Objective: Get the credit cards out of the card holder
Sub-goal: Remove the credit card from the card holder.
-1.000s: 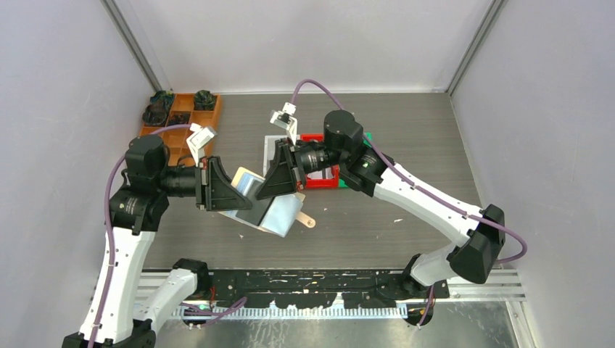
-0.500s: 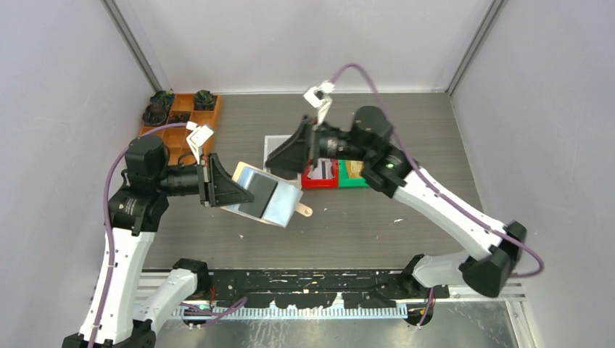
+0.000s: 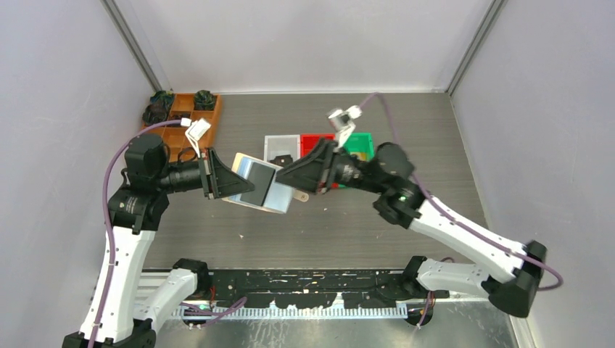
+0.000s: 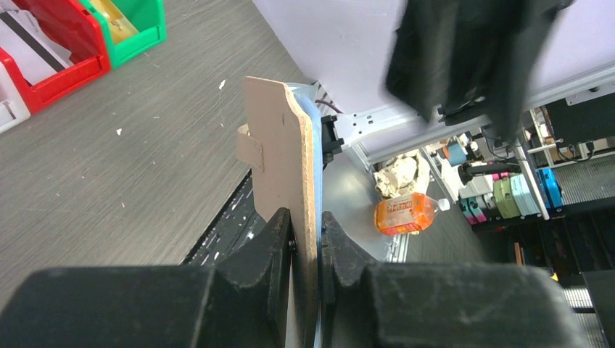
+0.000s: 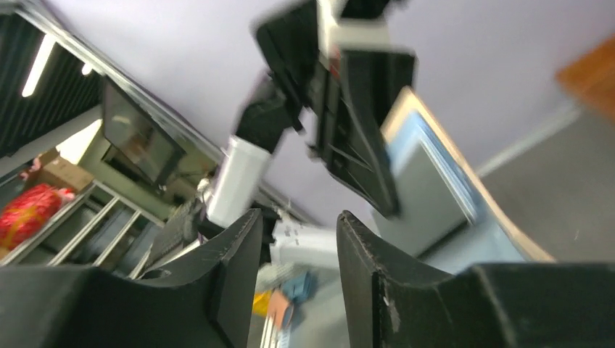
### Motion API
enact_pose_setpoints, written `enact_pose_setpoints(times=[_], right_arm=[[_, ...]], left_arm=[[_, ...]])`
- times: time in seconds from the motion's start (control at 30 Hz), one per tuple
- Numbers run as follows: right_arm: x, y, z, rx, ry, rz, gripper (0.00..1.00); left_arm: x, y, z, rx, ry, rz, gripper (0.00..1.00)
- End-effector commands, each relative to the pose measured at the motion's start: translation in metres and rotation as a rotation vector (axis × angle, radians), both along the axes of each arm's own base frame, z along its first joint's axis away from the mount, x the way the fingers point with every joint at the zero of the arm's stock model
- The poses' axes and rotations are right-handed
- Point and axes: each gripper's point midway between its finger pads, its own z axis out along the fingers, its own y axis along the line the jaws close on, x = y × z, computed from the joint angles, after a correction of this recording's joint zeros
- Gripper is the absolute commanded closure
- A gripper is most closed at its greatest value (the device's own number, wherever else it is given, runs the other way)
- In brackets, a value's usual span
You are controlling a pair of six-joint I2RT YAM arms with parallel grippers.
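Hard to make out: the right wrist view is smeared; we see only grey-blue pockets and a tan edge there.
Dark rectangle point(image 3: 255, 190): it lies on the holder's inner face; we cannot tell whether it is a card or a pocket.
Card holder point(image 3: 270, 197): held above the table, open, silvery side up, tilted; it is edge-on in the left wrist view.
Left gripper point(image 4: 304, 225): clamped on the card holder, its 2 fingers pressing both faces.
Right gripper point(image 3: 290, 177): fingers apart with nothing between them, tips just beside the holder's right edge; we cannot tell whether they touch.
Red bin point(image 4: 54, 72): holds a white card point(image 4: 25, 47) with a black stripe.
Green bin point(image 4: 138, 32): holds a yellow card point(image 4: 116, 13), cut off by the frame.
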Motion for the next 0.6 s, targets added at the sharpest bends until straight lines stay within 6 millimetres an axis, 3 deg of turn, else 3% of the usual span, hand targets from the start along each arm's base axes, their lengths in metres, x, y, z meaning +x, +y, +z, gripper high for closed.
enact_pose_setpoints(times=[0.0,0.3,0.57], right_arm=[[-0.016,0.026,-0.028,-0.022,0.076,0.13,0.53],[-0.02,0.033,-0.06,-0.071,0.098,0.15,0.56],[-0.001,0.035,-0.056,-0.052,0.09,0.065,0.59]], left_arm=[[-0.007,-0.001,0.028,-0.045,-0.093,-0.02,1.0],[-0.014,-0.003,0.035,-0.068,-0.079,-0.055,1.0],[-0.024,-0.004,0.041,-0.092,-0.069,-0.106,1.0]])
